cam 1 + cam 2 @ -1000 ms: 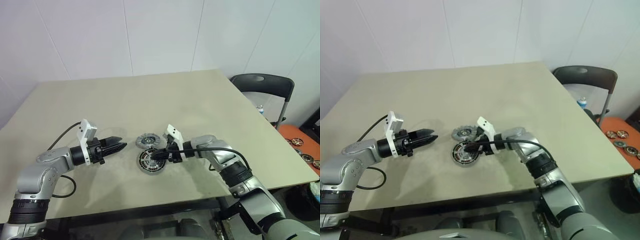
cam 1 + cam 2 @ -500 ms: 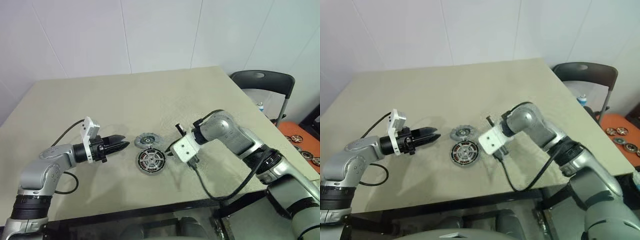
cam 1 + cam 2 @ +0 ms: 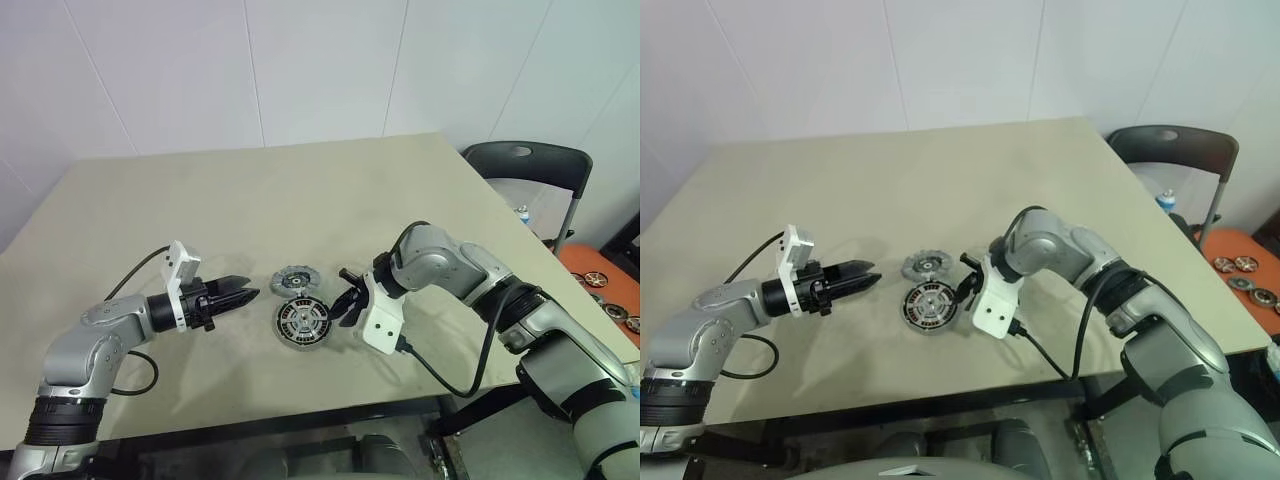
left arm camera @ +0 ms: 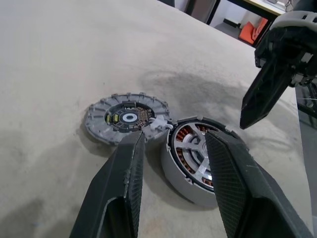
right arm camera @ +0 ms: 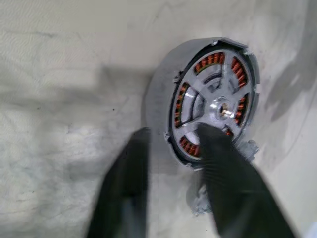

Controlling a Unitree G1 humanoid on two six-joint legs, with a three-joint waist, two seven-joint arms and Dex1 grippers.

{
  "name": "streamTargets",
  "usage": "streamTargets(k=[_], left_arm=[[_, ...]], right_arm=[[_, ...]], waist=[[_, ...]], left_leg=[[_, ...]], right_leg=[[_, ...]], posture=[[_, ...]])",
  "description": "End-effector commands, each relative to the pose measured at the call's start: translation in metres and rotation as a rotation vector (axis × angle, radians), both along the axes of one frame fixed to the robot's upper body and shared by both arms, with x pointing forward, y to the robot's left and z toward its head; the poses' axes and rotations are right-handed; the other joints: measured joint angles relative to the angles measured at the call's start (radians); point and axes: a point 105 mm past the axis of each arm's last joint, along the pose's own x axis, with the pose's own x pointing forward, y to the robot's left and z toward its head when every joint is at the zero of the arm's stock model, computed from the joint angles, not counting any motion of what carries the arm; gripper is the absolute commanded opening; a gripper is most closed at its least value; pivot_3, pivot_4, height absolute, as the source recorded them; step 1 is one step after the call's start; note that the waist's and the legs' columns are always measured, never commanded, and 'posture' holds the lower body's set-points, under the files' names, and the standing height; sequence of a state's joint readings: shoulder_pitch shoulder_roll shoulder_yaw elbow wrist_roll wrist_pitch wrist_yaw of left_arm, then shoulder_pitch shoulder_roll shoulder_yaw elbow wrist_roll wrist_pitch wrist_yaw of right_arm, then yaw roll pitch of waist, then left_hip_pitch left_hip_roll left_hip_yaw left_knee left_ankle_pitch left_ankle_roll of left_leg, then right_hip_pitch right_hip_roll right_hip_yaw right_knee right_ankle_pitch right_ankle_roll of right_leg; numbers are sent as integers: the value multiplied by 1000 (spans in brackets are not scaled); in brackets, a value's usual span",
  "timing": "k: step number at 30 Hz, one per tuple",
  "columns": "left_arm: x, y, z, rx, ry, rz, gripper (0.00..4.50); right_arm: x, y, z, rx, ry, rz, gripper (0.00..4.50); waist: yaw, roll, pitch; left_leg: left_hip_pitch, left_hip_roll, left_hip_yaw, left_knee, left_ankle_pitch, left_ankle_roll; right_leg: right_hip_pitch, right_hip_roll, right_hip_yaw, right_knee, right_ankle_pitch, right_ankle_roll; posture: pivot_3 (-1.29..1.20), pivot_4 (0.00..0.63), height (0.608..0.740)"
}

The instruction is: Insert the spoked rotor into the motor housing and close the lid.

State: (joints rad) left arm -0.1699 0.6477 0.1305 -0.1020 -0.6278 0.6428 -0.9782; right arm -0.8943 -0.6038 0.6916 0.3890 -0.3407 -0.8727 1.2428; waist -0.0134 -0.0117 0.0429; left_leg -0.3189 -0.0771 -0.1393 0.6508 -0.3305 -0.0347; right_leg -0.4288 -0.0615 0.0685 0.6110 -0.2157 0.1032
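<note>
Right gripper (image 3: 347,298) empty beside round copper-wound motor housing (image 3: 303,323).

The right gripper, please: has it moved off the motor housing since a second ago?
Yes. The right gripper has drawn back from over the motor housing to just beside its right edge, jaws parted and empty.

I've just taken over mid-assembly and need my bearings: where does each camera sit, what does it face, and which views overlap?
Left and right eye views: on the head, looking down at the beige table; both arms show.
Left wrist view: along the open left gripper, facing the small grey slotted lid and the round copper-wound motor housing with the silvery spoked rotor inside.
Right wrist view: looking down past the open right gripper onto the housing.
All views share the housing.
</note>
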Motion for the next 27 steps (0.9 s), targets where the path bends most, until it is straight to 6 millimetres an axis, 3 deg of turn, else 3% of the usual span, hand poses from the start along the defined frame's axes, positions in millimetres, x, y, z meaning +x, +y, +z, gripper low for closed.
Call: streamTargets(k=[1, 2, 20, 27], left_arm=[[1, -1, 14, 6, -64, -5, 2091], [2, -1, 14, 6, -64, -4, 2091], [1, -4, 13, -4, -66, 5, 2091], [0, 0, 13, 3, -62, 14, 2091]], right_arm=[[7, 2, 4, -2, -48, 4, 2720], [7, 2, 3, -5, -51, 7, 3074], [4, 14, -11, 1, -59, 70, 3074], [1, 13, -4, 9, -91, 112, 3074]], waist=[[0, 0, 0], [0, 0, 0], [-3, 0, 0], [-3, 0, 0]], left_leg=[[0, 0, 0, 0, 0, 0], [0, 0, 0, 0, 0, 0], [0, 0, 0, 0, 0, 0], [1, 0, 0, 0, 0, -1]], right_leg=[[0, 0, 0, 0, 0, 0], [0, 0, 0, 0, 0, 0], [0, 0, 0, 1, 0, -1], [0, 1, 0, 1, 0, -1]], posture=[[0, 0, 740], [0, 0, 740], [0, 0, 740], [0, 0, 740]])
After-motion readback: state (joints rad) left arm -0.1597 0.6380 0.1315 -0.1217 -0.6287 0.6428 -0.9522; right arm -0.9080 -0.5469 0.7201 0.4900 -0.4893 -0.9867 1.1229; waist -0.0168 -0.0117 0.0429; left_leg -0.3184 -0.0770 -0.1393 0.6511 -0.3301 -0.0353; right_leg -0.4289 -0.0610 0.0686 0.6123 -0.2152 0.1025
